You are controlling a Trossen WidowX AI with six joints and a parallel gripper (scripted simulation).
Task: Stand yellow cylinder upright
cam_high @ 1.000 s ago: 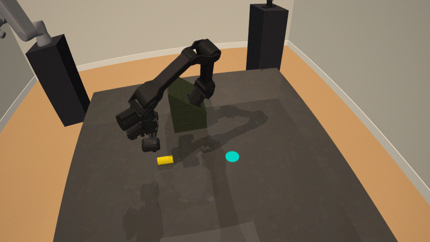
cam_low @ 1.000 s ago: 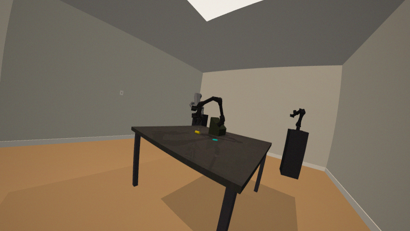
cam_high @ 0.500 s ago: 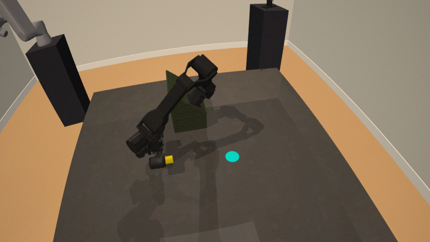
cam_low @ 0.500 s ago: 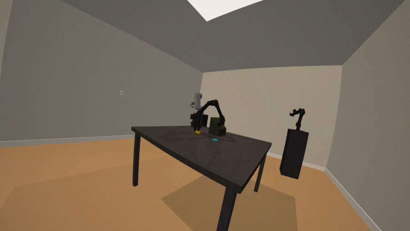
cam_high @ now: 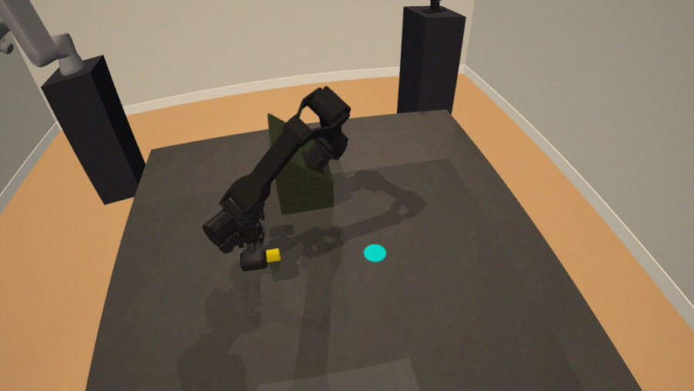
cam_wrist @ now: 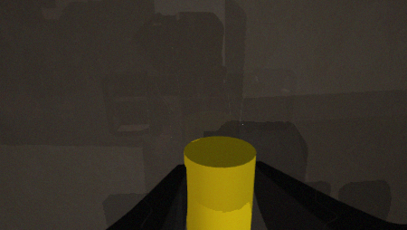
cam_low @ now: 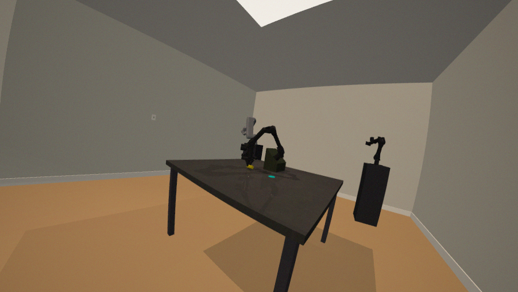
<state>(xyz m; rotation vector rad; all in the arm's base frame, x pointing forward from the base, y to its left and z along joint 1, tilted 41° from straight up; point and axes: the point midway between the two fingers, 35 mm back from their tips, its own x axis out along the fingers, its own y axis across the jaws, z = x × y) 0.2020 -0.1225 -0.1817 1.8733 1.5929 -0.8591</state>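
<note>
The yellow tall cylinder point(cam_high: 273, 255) point(cam_low: 250, 166) point(cam_wrist: 220, 181) lies on its side on the dark table point(cam_high: 461, 291). My gripper point(cam_high: 256, 259) point(cam_wrist: 219, 171) is down at table level and shut on the cylinder's left part; only its right end sticks out past the fingers in the top view. In the wrist view the black fingers flank the cylinder on both sides. The cyan circle point(cam_high: 375, 252) point(cam_low: 271, 176) is a flat disc on the table, well to the right of the cylinder and apart from it.
A dark green wedge block point(cam_high: 303, 186) point(cam_low: 274, 160) stands behind the cylinder near the arm's base. Two black pedestals point(cam_high: 91, 128) point(cam_high: 429, 58) stand off the table at the back; both show in the exterior view point(cam_low: 371, 193).
</note>
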